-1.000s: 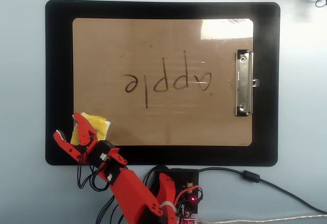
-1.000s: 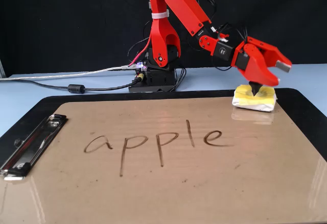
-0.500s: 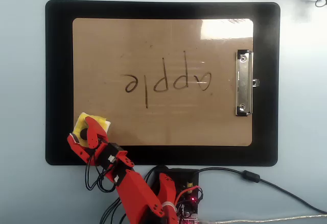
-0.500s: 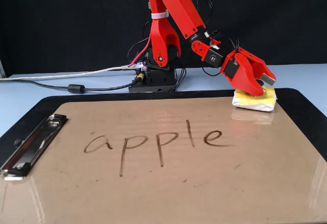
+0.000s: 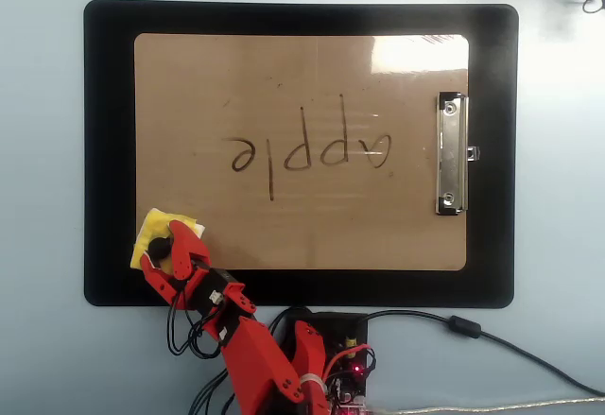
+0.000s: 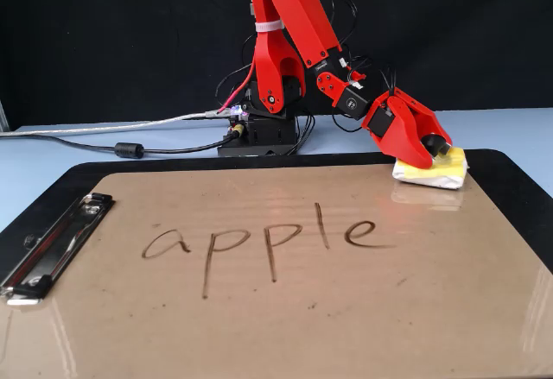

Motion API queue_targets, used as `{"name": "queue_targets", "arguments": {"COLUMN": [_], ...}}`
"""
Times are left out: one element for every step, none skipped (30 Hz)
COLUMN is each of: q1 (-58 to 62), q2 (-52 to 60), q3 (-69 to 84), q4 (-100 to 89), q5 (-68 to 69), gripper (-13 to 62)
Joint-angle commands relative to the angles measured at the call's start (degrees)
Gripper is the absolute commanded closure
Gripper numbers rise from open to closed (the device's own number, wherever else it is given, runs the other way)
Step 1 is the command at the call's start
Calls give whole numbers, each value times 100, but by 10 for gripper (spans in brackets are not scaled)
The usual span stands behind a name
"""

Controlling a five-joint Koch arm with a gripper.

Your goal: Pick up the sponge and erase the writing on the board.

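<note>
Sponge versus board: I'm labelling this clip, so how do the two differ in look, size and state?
The sponge is yellow with whitish edges; the board is glossy tan. The sponge is tiny and squarish; the board is a large rectangle bearing the writing and a metal clip. The gripper is down on the sponge; the board lies untouched. Both rest over the black mat.

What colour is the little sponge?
The sponge is yellow with whitish edges; it shows best in the fixed view.

Yellow sponge [image 5: 161, 233] sits flat on the board's [image 5: 284, 75] bottom-left corner in the overhead view. The writing [image 5: 312, 150], "apple", runs dark and whole across the board's middle.
</note>
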Motion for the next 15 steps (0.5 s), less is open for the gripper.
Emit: {"name": "queue_targets", "arguments": {"q1": [-53,-35,-26,-9,0,9,9,9,9,9,18,35,62,88,114], "q2": [18,0,-26,-62,-114,-176,-220,-264,-325,-404,-483,-527,-554,-563,-563], "q3": [-62,-79,-132,-193,-255,-343,-413,-492,-562,-615,-650,-677,-686,-677,-668], "q4": [-343,-352,-352,-352,-352,-352,-352,-360,-352,-360,-360,-369,-369,-369,-369], "q5": [18,18,26,70,132,237,316,396,457,475,483,475,475,475,475], "gripper": [215,222,225,228,229,227,226,226,226,227,228,229,237,251,275]}}
